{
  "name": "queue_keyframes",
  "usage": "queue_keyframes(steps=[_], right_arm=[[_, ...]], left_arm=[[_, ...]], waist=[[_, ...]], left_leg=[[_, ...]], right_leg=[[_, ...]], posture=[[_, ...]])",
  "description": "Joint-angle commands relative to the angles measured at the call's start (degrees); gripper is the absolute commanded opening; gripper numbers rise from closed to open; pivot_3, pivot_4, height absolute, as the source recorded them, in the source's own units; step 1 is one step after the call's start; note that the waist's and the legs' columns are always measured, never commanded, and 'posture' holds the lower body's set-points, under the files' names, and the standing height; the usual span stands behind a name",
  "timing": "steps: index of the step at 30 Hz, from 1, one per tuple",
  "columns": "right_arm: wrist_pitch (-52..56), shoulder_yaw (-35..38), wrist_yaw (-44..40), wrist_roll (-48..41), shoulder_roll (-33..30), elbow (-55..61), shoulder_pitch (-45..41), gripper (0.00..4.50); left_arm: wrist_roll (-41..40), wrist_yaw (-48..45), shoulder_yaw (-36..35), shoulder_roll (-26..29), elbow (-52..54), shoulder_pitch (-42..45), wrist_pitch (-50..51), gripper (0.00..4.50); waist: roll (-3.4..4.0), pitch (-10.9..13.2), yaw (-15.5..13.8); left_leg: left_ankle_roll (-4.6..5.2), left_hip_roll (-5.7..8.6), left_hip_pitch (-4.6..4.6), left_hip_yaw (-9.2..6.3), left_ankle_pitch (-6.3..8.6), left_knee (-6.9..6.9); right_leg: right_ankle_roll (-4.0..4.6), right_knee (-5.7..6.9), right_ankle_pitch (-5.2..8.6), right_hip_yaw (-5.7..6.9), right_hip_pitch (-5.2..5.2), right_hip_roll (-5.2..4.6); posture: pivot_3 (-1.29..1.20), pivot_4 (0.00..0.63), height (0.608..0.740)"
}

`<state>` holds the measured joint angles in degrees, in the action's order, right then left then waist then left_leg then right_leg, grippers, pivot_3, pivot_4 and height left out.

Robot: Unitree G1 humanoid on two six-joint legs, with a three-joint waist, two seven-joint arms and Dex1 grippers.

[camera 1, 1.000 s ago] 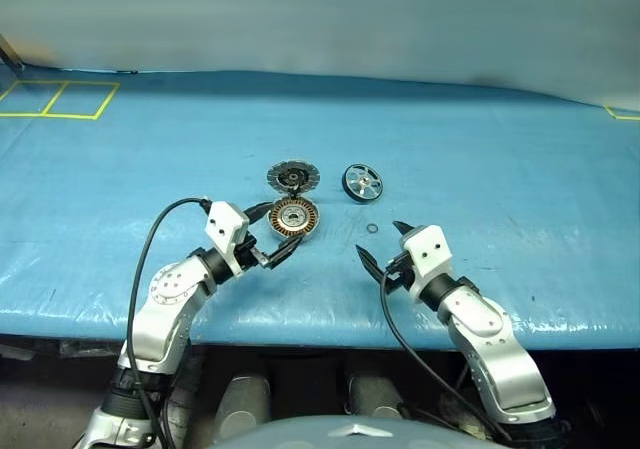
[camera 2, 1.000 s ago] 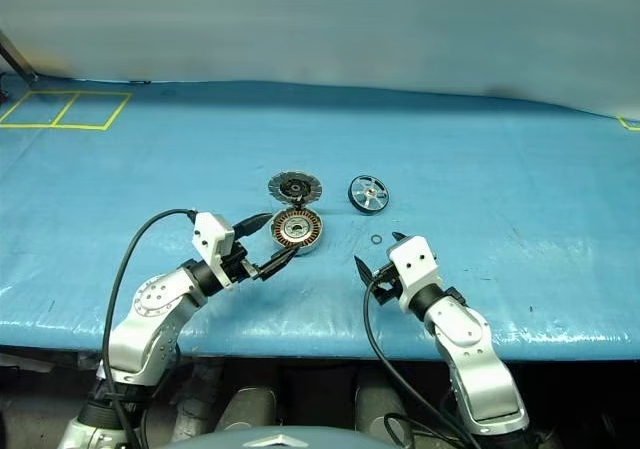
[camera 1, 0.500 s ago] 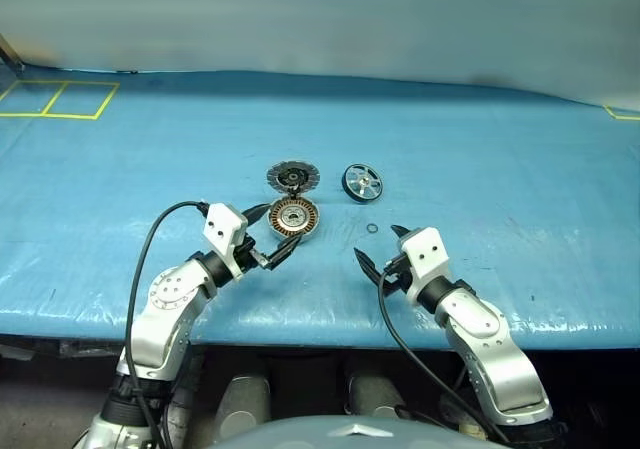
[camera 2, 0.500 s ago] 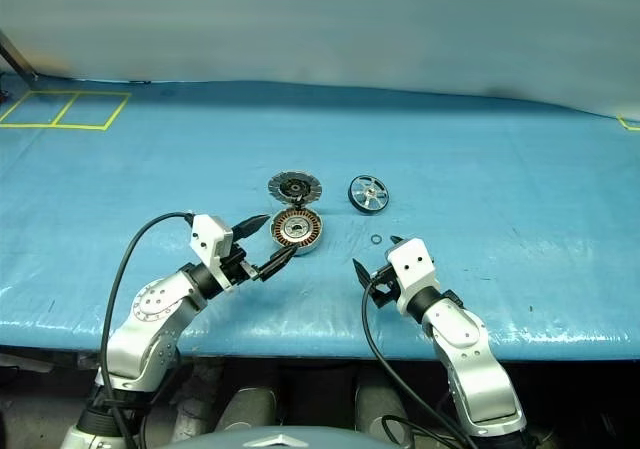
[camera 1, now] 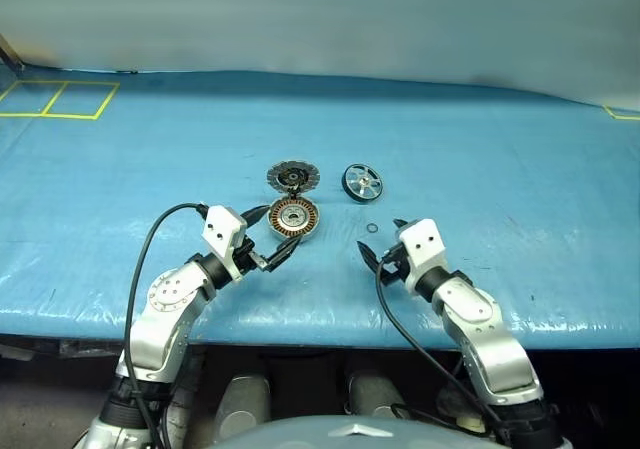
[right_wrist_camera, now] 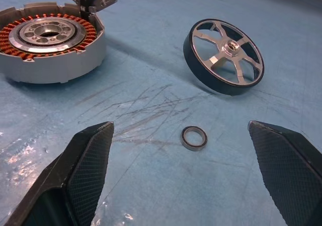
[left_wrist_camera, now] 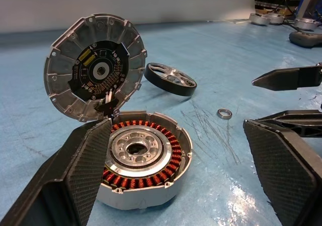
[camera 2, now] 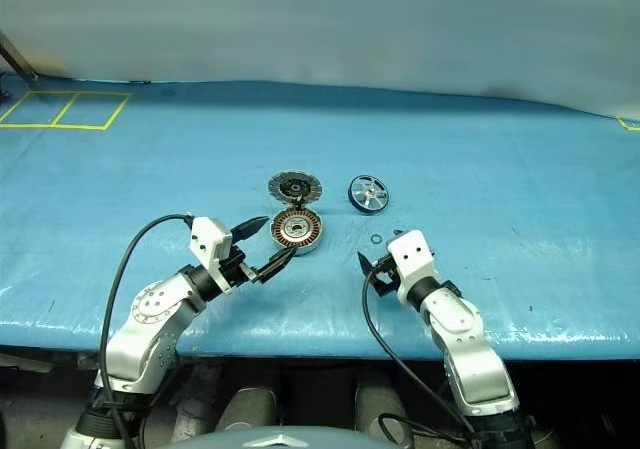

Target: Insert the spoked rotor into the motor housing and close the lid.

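One spoked rotor (right_wrist_camera: 227,56) is seen lying on the blue table cover (camera 1: 520,169), tipped slightly on its dark rim, nothing touching it. It sits to the right of the lid (camera 1: 292,176) and just beyond one small loose ring (right_wrist_camera: 194,137). One motor housing (left_wrist_camera: 142,155) is set flat on the cover, copper windings up, silver hub empty. One lid is stood open behind it, nearly upright, dark inner face with a circuit board turned toward the robot; it appears joined to the housing by short wires at its lower edge, though that joint is hard to make out. In the right wrist view the lid is cut off at the frame edge and only part of the housing is shown.

Two grippers are counted. The left gripper (camera 1: 271,235) is held just at the near side of the housing, jaws spread wide, nothing gripped; one finger (left_wrist_camera: 83,173) covers part of the housing wall in its wrist view. The right gripper (camera 1: 383,246) is held near the ring, jaws likewise wide apart and empty, the ring seen between the fingers (right_wrist_camera: 90,160) but farther out, untouched. Neither gripper's fingertips rest on the cover.

Yellow tape lines (camera 1: 60,99) are marked at the far left corner, and a further piece at the far right edge is cut off.
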<state>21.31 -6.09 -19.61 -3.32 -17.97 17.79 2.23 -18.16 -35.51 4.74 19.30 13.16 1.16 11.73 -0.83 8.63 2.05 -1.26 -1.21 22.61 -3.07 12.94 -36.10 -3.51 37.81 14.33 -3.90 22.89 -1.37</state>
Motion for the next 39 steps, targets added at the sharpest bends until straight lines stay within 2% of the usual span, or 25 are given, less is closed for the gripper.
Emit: queue_keyframes(steps=[1,11,17,24,29,39], right_arm=[[-1.9,0.8,0.2,0.3,0.1,-1.2,-2.1,4.50],[-4.2,-1.5,-0.5,1.3,1.8,-9.5,-5.9,4.50],[-5.6,-0.4,1.1,1.1,3.8,-15.1,-7.5,4.50],[-3.2,2.8,-0.5,-3.3,4.5,-14.8,-6.4,4.50],[-1.6,2.5,-1.3,-3.3,3.8,-15.3,-5.5,4.50],[-0.9,2.4,1.2,-2.3,6.5,-18.3,-6.9,4.50]], left_arm=[[0.4,-0.1,-0.3,-0.2,0.3,0.7,-1.7,4.48],[1.4,0.2,-0.1,0.8,0.9,-0.5,-1.6,4.48],[1.6,0.3,0.0,0.6,1.0,-0.9,-1.7,4.48],[2.5,-0.3,0.6,0.6,-0.2,-1.3,-2.6,4.48],[2.9,-1.0,0.4,0.5,-2.9,-0.8,-4.3,4.48],[3.4,-2.5,0.5,0.3,-7.4,-0.3,-7.7,4.48]], waist=[[0.00,0.0,0.0],[0.01,0.0,0.1],[0.01,0.0,0.0],[0.02,0.0,0.0],[0.02,0.0,0.1],[0.00,0.0,0.2]], left_leg=[[0.00,0.00,0.00,0.00,0.00,0.00],[0.00,0.00,-0.01,0.00,0.00,0.02],[0.00,0.00,0.00,0.00,0.00,0.02],[0.00,0.01,0.00,-0.01,0.00,0.02],[0.00,0.00,-0.01,0.00,0.00,0.02],[0.00,0.00,-0.05,0.02,0.00,0.00]], right_leg=[[-0.09,0.00,-0.05,0.00,0.00,0.00],[-0.17,0.00,-0.11,0.00,0.00,0.00],[-0.16,0.00,-0.11,0.00,0.00,0.00],[-0.11,0.00,-0.16,0.00,0.00,-0.01],[-0.11,0.01,-0.16,0.00,0.00,0.00],[-0.16,0.01,-0.12,-0.02,-0.02,0.01]], posture=[[0.00,0.150,0.740],[0.00,0.150,0.740],[0.00,0.150,0.740],[0.00,0.150,0.740],[0.00,0.150,0.740],[0.00,0.150,0.740]])
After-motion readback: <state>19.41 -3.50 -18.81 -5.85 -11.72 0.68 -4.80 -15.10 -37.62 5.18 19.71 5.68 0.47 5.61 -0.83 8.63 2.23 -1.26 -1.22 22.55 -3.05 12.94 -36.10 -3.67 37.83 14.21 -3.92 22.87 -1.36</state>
